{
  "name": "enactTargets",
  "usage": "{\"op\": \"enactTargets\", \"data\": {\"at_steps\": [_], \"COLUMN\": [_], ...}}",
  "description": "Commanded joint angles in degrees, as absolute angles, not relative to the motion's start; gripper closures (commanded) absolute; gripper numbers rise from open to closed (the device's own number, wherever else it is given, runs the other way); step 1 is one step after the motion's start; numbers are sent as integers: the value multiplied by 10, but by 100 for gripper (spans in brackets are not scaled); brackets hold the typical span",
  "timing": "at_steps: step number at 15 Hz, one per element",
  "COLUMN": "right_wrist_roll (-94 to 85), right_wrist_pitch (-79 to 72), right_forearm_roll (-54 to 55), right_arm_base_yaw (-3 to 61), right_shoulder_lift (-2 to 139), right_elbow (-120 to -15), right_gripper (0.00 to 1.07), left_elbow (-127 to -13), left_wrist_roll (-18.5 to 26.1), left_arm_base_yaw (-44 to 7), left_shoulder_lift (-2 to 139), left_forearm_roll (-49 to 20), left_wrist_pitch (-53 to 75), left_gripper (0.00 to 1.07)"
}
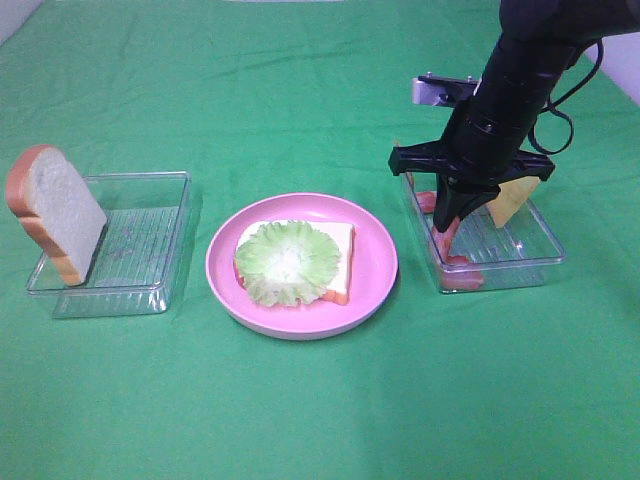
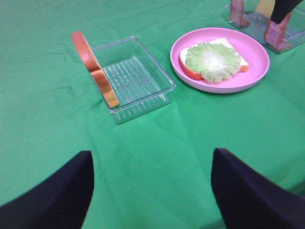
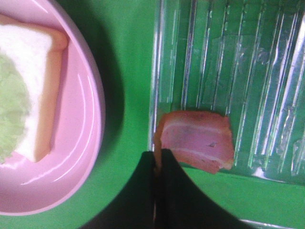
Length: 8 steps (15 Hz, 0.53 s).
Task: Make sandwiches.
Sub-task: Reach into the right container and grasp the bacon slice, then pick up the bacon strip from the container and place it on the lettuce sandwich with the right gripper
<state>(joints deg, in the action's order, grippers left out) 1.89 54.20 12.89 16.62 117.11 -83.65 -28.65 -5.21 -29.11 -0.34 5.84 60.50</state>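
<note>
My right gripper [image 3: 157,157] has its jaws pressed together on one thin end of the bacon strip [image 3: 198,140], which is in the right tray [image 1: 545,255] near the cheese slice [image 1: 515,200]. The strip looks light, thin and rubbery, so I expect it to droop and swing from that edge hold. Its smooth face may slip, and a pinch nearer the middle would carry steadier. My left gripper [image 2: 152,160] hangs spread wide over bare cloth. The lettuce leaf [image 1: 285,260] sits on bread on the pink plate [image 1: 375,290]
</note>
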Motion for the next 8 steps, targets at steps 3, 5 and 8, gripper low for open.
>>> {"op": "enactTargets", "data": {"at_steps": [3, 5, 8], "right_wrist_roll": [16, 16, 9], "right_wrist_pitch": [567, 581, 597], "right_forearm_roll": [125, 128, 156], "right_arm_base_yaw": [167, 167, 167], "right_shoulder_lift": [1147, 1114, 1053], "right_elbow": [-842, -855, -863], "right_gripper": [107, 107, 107], "left_elbow": [-286, -286, -286], "left_wrist_roll": [-54, -54, -54], "left_arm_base_yaw": [-293, -293, -293], "left_shoulder_lift": [-8, -8, -8], "left_forearm_roll": [61, 61, 61], "left_wrist_pitch": [599, 599, 599], "left_gripper": [39, 39, 39]}}
